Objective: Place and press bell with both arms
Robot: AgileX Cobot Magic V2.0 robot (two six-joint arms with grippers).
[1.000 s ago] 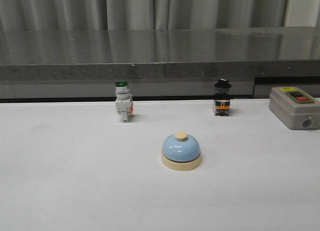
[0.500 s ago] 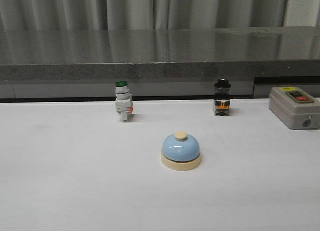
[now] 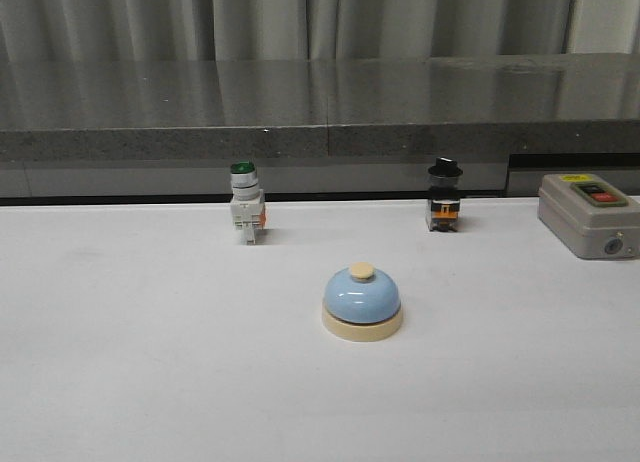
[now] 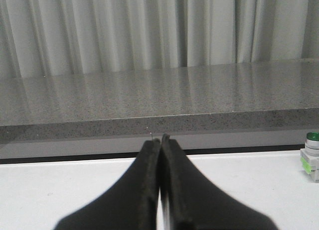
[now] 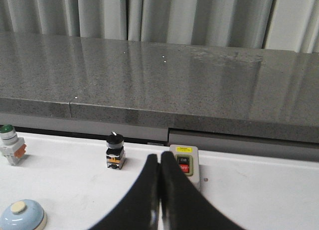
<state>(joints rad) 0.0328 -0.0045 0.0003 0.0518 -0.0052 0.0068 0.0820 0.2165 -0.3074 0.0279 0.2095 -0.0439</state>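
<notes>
- The left gripper (image 4: pixel 160 140) has its two black fingers pressed flat together, nothing between them; it sits above the white table (image 4: pixel 60 182), well clear of the bell.
- The right gripper (image 5: pixel 160 158) is likewise closed tight and empty, fingertips touching.
- In the right wrist view the bell (image 5: pixel 21 214) lies at about 8 o'clock from those fingertips, apart from them.
- In the front view the bell (image 3: pixel 362 301) stands upright near the table's middle, cream button on top, no arm in sight.
- At 11 o'clock from it stands a green-capped switch (image 3: pixel 245 204); at 1 o'clock a black-knobbed switch (image 3: pixel 444 196).
- At 2 o'clock, far right, sits a grey button box (image 3: pixel 590 215).
</notes>
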